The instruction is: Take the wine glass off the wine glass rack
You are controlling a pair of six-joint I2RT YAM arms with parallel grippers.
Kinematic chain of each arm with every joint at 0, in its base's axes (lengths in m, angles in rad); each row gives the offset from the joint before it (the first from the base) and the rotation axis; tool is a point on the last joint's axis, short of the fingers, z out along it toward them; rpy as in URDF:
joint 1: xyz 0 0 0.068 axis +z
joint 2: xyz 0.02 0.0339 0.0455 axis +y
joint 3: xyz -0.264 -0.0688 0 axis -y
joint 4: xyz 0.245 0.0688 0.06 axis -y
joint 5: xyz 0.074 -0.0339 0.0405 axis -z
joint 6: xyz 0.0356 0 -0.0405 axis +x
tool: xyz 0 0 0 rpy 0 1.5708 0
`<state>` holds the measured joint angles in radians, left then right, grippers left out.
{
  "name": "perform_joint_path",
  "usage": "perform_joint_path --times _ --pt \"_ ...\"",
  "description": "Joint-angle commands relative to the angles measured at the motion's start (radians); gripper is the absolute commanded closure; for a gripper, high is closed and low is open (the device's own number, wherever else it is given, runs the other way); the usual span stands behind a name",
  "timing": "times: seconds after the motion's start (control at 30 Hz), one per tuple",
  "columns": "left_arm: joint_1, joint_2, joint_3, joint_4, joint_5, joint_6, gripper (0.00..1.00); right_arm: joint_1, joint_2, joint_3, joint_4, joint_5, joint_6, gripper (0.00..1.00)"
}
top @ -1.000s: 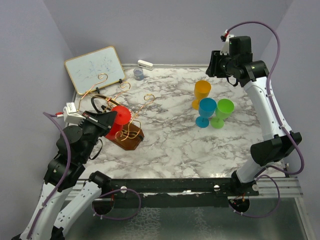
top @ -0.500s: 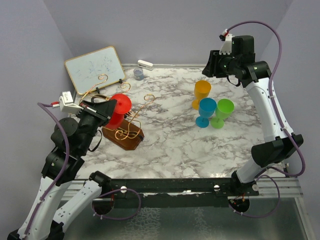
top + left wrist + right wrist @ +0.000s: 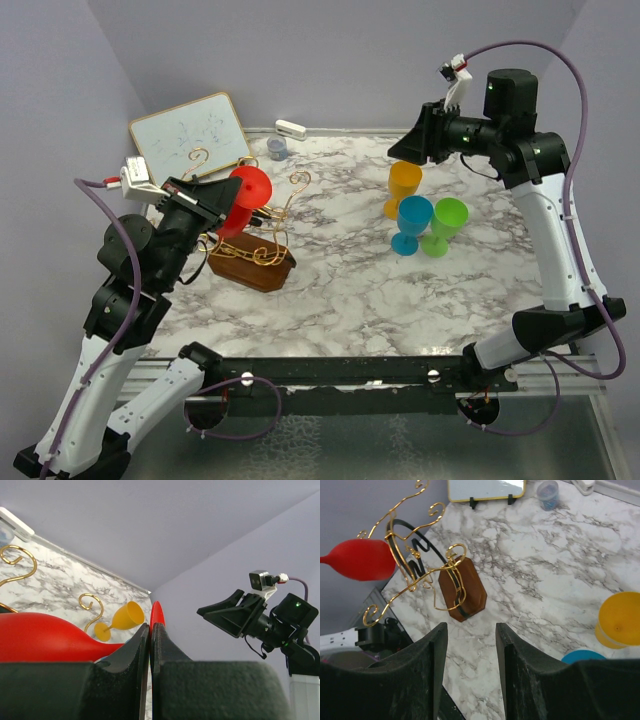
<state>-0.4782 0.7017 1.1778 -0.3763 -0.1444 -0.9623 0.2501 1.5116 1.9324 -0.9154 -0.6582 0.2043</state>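
The red wine glass (image 3: 246,194) lies on its side in the air, its bowl up among the top hooks of the gold wire rack (image 3: 268,216). The rack stands on its brown wooden base (image 3: 251,267). My left gripper (image 3: 214,206) is shut on the glass. In the left wrist view the fingers (image 3: 150,630) pinch the thin red foot (image 3: 157,612), and the bowl (image 3: 45,637) lies to the left. The right wrist view shows the glass (image 3: 362,559) beside the rack's arms (image 3: 420,577). My right gripper (image 3: 408,146) is open and empty, high above the back right; it also shows in its wrist view (image 3: 470,630).
Yellow (image 3: 403,185), blue (image 3: 412,223) and green (image 3: 446,226) glasses stand at the right middle. A whiteboard (image 3: 190,135) leans at the back left. A small blue-grey cup (image 3: 277,148) and a white object (image 3: 290,128) sit by the back wall.
My left gripper has risen with the red glass. The rack base, tipped before, now sits flatter. My right arm has lifted.
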Motion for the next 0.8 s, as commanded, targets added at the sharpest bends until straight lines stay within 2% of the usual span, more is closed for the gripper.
perform_joint_path --times 0.0,0.23,0.37,0.47,0.57,0.77 --pt "0.004 0.004 0.013 0.157 0.059 0.022 1.00 0.006 -0.036 -0.004 0.070 -0.164 0.019 0.57" --pt "0.004 0.108 0.036 0.330 0.217 0.089 1.00 0.006 -0.073 -0.080 0.180 -0.438 0.061 0.55" --pt "0.004 0.221 0.099 0.421 0.379 0.150 1.00 0.006 -0.112 -0.127 0.272 -0.557 0.106 0.52" --pt "0.004 0.327 0.166 0.483 0.508 0.201 1.00 0.006 -0.153 -0.192 0.401 -0.647 0.182 0.51" --pt "0.004 0.447 0.258 0.550 0.658 0.211 1.00 0.006 -0.182 -0.240 0.486 -0.678 0.234 0.50" --pt "0.003 0.626 0.368 0.700 0.857 0.131 1.00 0.006 -0.172 -0.251 0.501 -0.686 0.249 0.50"
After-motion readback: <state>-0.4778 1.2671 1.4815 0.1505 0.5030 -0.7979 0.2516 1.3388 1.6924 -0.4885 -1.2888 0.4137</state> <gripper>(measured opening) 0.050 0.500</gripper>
